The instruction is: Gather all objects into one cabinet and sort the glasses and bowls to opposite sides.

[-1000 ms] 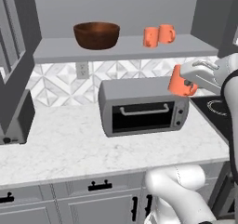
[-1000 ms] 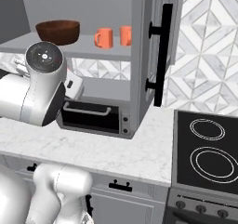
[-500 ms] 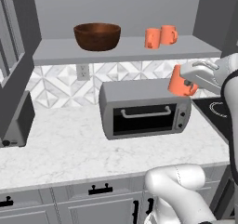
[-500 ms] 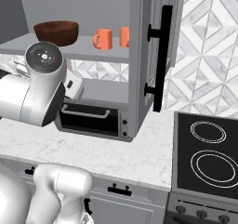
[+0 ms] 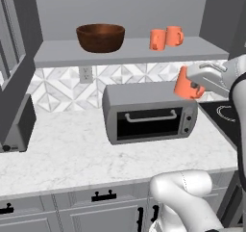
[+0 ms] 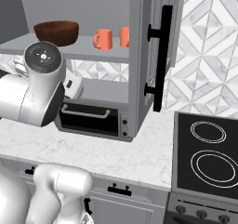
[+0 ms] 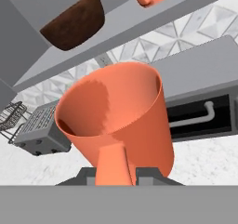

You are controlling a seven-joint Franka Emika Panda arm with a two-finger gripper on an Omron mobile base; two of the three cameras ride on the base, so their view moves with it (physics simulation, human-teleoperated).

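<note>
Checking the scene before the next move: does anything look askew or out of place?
One orange mug is off the cabinet shelf, held tilted in the gripper above the toaster oven. Nothing looks spilled or damaged.

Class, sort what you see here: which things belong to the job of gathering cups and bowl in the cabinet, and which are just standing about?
Belongs to the job:
- held orange mug in the end effector
- two orange mugs on the cabinet shelf
- brown bowl on the shelf

Standing about:
- toaster oven
- stovetop
- toaster

arm: white, rounded links | joint cap: dark, round | finish: glossy
</note>
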